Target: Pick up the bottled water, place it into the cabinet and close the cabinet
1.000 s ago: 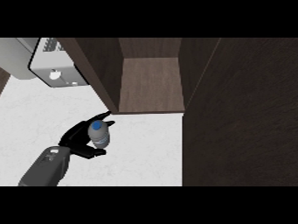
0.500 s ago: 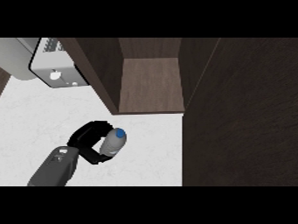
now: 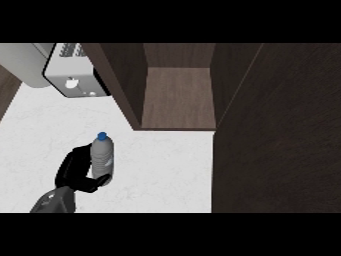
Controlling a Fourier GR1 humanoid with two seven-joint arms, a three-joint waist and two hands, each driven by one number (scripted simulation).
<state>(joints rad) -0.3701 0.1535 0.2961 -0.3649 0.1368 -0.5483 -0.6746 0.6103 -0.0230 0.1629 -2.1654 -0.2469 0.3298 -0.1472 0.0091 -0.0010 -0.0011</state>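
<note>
Holding the bottled water [image 3: 103,157] w/ the left hand [image 3: 75,170]: fingers curl round the lower half of the body, thumb side showing under the base, so it's clamped, not just touched. Bottle sits over the white tabletop [image 3: 165,170], cap end w/ the blue cap [image 3: 101,135] pointing toward the cabinet [image 3: 177,100], which is open, its wooden shelf bare as far as I can see. Bottle is short of the opening, left of and below it in the head view. Right hand isn't in view.

Handling, as a guess: clear plastic, prob. smooth and a bit slippery; thin wall may give if squeezed, so mid/lower body is the sensible spot to hold, not the neck. If full it's moderately weighty and the water shifts when tilted, so keep it near upright on the way in. Base is narrow vs. height, so it could tip when set down on the shelf. Dark panel [image 3: 284,130] at right looks like the door; can't tell for sure. Toaster [image 3: 73,80] at upper left is well apart.
</note>
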